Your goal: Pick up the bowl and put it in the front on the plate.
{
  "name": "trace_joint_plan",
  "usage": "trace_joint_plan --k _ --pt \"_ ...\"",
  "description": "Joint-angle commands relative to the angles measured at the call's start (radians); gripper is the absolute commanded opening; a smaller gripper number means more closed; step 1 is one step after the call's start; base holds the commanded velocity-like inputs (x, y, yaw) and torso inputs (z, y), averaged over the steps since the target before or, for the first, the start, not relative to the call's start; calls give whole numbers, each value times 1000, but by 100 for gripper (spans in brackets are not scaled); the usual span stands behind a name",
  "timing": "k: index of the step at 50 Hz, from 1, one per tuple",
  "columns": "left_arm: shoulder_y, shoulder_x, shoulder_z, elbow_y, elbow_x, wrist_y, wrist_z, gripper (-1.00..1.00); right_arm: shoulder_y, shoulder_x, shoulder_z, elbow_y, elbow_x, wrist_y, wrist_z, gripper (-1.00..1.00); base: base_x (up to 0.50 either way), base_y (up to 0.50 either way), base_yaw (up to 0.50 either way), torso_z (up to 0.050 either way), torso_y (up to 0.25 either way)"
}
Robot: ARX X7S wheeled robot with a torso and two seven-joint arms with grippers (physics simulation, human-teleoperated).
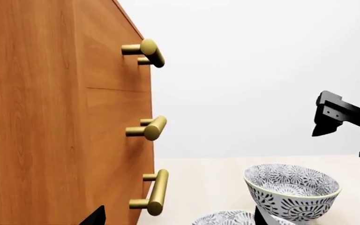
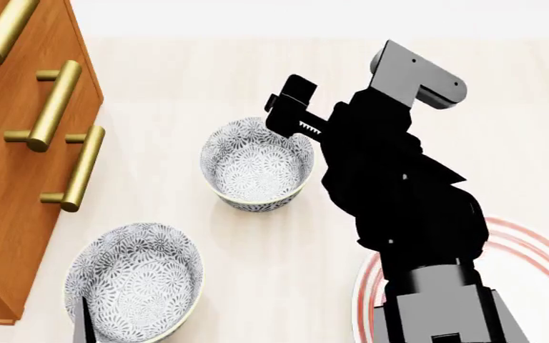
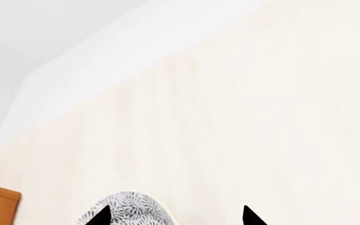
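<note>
A pale counter [image 2: 255, 64] carries 2 patterned bowls in the head view. The bowl [image 2: 256, 164] farther from the robot sits near the picture's centre; a second bowl [image 2: 134, 282] lies at about 7 o'clock from it, well apart, close to the wooden cabinet [image 2: 8, 179]. The cabinet fills the 9 o'clock side, its 3 brass handles [image 2: 55, 107] jutting toward the bowls. The plate [image 2: 532, 257] with red rings lies at about 4 o'clock from the bowl, and the black right arm [image 2: 399, 193] covers only part of it (much of its white middle and red rings shows).

The right gripper [image 2: 292, 108] hangs above the far rim of the bowl at about 1 o'clock; from this view it cannot be told whether it touches the rim. The right wrist view shows 2 dark fingertips [image 3: 100, 216] with a wide gap between them, so the jaws are spread and hold nothing; a patch of patterned bowl [image 3: 133, 208] shows beside one tip.

In the left wrist view the cabinet [image 1: 48, 112] looms close, the bowl [image 1: 291, 190] stands on the counter, and the second bowl's rim [image 1: 224, 218] is cut off at the edge. Of the left gripper only dark slivers [image 1: 94, 216] show at the frame edge, so the state of its jaws cannot be told.
</note>
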Motion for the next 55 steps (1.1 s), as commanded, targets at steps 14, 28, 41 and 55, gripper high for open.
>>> trace_joint_plan --k 14,28,41,55 --pt "-2 1 1 -1 5 -4 2 100 -55 -11 -42 -59 -12 8 -12 100 0 0 0 0 0" --pt "-2 -3 7 -2 4 -3 -3 100 -69 -9 -65 -82 -10 11 -10 100 0 0 0 0 0" --pt "-4 -7 12 -4 3 -3 -7 100 -77 -10 -80 -77 -7 2 -13 100 0 0 0 0 0" --pt "-7 -10 18 -8 2 -3 -12 100 -99 -16 -109 -95 -6 0 -20 100 0 0 0 0 0"
